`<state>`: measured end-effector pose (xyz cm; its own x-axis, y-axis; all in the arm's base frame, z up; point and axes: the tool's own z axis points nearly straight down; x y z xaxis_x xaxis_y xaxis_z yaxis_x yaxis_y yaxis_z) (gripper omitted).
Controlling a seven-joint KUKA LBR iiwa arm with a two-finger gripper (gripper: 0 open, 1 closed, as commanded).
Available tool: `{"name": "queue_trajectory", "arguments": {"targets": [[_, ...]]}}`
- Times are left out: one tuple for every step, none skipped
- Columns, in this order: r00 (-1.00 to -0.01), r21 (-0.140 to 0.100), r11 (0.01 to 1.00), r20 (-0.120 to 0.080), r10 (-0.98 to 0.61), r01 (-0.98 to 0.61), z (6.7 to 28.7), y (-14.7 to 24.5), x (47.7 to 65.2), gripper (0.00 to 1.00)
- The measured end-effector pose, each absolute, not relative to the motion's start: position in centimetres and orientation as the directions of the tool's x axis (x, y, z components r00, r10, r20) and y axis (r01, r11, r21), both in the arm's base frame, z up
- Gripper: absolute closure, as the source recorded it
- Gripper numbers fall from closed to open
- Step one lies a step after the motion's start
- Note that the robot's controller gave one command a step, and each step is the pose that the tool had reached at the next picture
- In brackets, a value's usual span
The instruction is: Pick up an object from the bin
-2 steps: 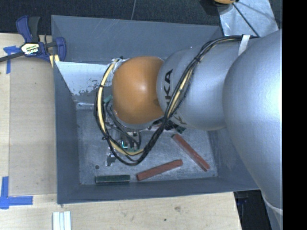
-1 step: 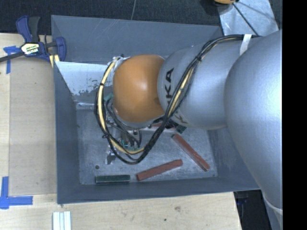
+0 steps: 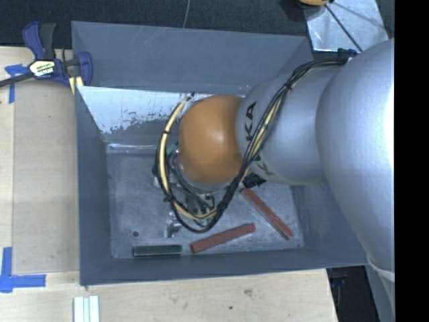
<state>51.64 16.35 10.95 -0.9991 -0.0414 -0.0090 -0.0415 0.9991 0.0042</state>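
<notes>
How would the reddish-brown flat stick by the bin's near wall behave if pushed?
The reddish-brown flat stick looks straight, so probably stiff. Lying flat on the grey bin floor, it would likely slide rather than roll. Being thin, it may be awkward to grip.

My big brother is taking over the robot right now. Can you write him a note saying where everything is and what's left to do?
Tool: low inside the grey metal bin, beneath the arm's orange cover. Open or shut cannot be told, and nothing is seen held.
Things: a dark green flat bar lies along the view's lower wall, with a reddish-brown flat bar just right of it. A second reddish-brown bar slants beside the arm.
Done: the arm is down in the bin.
Left: grasp one thing and lift it out.
</notes>
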Motion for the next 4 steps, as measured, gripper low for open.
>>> {"name": "queue_trajectory", "arguments": {"targets": [[-0.999, -0.003, 0.999, 0.002, 0.054, 0.054, 7.8, 13.1, 54.6, 0.0], [-1.0, 0.005, 1.0, -0.005, 0.012, 0.012, 7.8, 10.6, 55.5, 0.0], [-0.998, 0.001, 0.998, -0.002, 0.069, 0.069, 9.2, 8.3, 56.9, 0.0], [-0.996, 0.004, 0.996, -0.01, 0.092, 0.092, 8.9, 5.6, 57.4, 0.0]]}}
